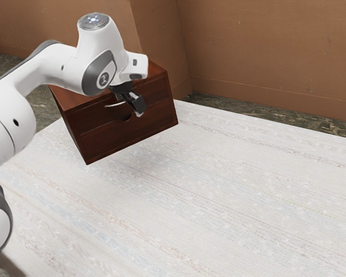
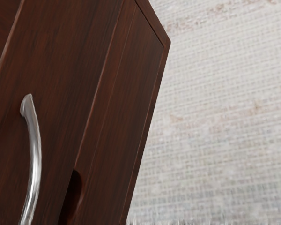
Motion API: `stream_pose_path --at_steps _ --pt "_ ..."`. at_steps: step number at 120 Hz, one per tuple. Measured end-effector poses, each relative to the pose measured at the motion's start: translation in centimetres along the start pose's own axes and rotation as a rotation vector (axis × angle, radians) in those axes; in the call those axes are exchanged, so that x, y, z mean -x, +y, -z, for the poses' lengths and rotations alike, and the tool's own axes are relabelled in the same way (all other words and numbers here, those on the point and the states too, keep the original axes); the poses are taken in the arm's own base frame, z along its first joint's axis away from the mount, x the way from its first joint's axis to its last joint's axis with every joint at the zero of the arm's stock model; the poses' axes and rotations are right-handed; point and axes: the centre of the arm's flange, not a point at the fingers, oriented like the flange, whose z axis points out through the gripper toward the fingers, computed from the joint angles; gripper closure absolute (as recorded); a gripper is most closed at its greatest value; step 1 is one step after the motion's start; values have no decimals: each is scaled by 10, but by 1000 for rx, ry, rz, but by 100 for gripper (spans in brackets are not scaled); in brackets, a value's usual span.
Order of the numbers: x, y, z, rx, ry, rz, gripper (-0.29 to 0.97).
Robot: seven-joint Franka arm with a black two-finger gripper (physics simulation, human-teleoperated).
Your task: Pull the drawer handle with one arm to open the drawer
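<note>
A dark wooden drawer cabinet [image 1: 127, 130] stands at the back of a pale table. Its upper drawer front carries a curved silver handle [image 1: 116, 105] and looks flush with the cabinet body. My black gripper [image 1: 135, 107] hangs in front of that drawer front, right beside the handle's end on the exterior view's right. In the wrist view the handle [image 2: 33, 154] runs as a thin silver bow close to the hand, over the dark wood front [image 2: 107, 93]. A small dark notch [image 2: 72, 197] cuts into the edge of the lower front.
The pale woven table top [image 1: 230, 190] stretches wide on the exterior view's right and front. Brown walls [image 1: 265, 46] close the room behind the cabinet. My white arm [image 1: 52, 69] crosses over the cabinet's top corner.
</note>
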Motion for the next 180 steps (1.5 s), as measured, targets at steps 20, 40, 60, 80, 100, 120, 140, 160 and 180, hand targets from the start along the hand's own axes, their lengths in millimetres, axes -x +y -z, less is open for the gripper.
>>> stream_pose_path --at_steps 20,40,60,80,100,120,140,160,180 --pt "2 -4 -6 0 -2 -60 0" --pt "3 -12 -18 -7 14 -105 0" --pt "2 -13 -20 -13 28 -144 0" --pt "3 -14 -21 -13 34 -170 0" --pt "7 -19 -23 -10 33 -175 0" --pt "10 -26 -25 -3 34 -170 0" --pt "11 -25 -25 2 35 -178 11" --pt "12 -21 -26 6 29 -177 21" --pt "14 -16 -18 15 32 -168 31"
